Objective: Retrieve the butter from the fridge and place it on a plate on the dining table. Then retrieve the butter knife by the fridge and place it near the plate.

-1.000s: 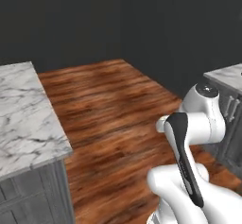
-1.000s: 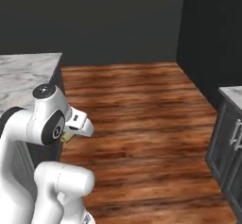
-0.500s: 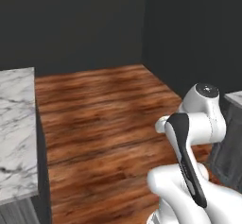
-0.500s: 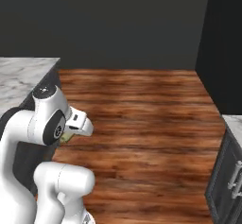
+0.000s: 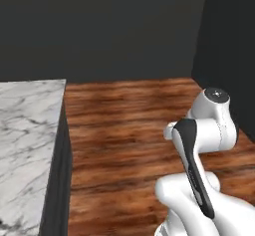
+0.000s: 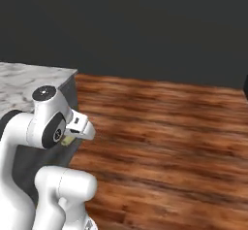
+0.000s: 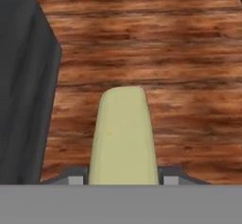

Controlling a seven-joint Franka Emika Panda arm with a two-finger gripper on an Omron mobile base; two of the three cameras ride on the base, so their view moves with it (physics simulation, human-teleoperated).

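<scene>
We hold the butter clamped in our gripper, its long axis pointing straight out toward twelve o'clock. The marble table lies at our nine o'clock, near.

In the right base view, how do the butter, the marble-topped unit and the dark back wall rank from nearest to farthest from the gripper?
1. The butter: held in the gripper itself, under the white hand.
2. The marble-topped unit: just behind the hand, at the left.
3. The dark back wall: far across the wooden floor, along the top.
</scene>
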